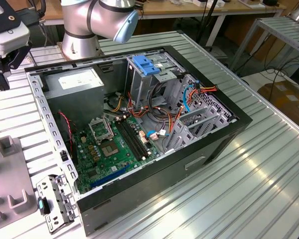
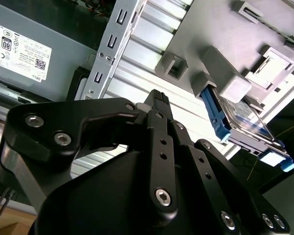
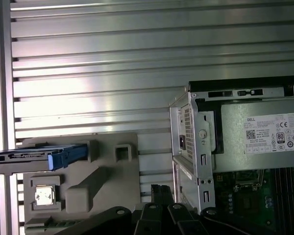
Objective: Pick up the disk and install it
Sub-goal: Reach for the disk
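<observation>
The disk stands on edge in a slot of a grey fixture, with blue rails along its sides. In the first wrist view the disk shows edge-on at the fixture's end. My gripper hovers above the table between the fixture and the open computer case. Its black fingers are pressed together with nothing between them. In the exterior view my gripper hangs at the far upper left, just outside the case's corner. It is well apart from the disk.
Inside the case a grey power-supply box fills the far left corner, beside the motherboard and loose cables. A tall metal cage with a light-blue latch stands at the back. A loose metal bracket lies by the fixture. The arm's base sits behind the case.
</observation>
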Tool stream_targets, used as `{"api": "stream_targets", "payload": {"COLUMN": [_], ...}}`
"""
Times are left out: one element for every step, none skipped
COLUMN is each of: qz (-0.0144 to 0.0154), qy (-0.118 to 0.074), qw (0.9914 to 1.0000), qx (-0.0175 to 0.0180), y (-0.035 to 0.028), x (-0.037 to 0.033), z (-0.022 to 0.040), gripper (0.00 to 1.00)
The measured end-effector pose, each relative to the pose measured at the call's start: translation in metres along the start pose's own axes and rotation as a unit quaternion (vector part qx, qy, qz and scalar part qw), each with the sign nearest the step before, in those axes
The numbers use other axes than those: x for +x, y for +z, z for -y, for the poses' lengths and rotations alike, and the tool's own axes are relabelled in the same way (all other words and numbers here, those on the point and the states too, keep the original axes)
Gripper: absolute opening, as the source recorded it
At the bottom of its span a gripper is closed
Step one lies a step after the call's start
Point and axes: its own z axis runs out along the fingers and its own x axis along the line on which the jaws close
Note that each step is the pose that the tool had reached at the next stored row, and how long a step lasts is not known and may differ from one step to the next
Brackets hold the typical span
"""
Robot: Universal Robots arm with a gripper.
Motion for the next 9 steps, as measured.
{"api": "stream_targets", "payload": {"qz": [0.0000,0.0000,0.0000,0.0000,0.0000,0.0000,0.0000,0.0000,0.0000], "qy": [0.000,0.000,0.000,0.000,0.000,0.000,0.000,0.000,0.000], "qw": [1.00000,1.00000,1.00000,1.00000,1.00000,1.00000,1.00000,1.00000,1.00000], "qx": [0.0000,0.0000,0.0000,0.0000,0.0000,0.0000,0.0000,0.0000,0.0000], "y": [0.0000,0.0000,0.0000,-0.0001,-0.0001,-0.0001,-0.0001,-0.0002,-0.0002], "x": [0.0009,0.0014,0.0023,0.0034,0.0044,0.0055,0.0064,0.0076,0.0086], "z": [0.0001,0.0001,0.0002,0.0002,0.0003,0.0004,0.0005,0.0006,0.0006], "gripper": [0.11,0.11,0.11,0.11,0.11,0.11,0.11,0.11,0.11]}}
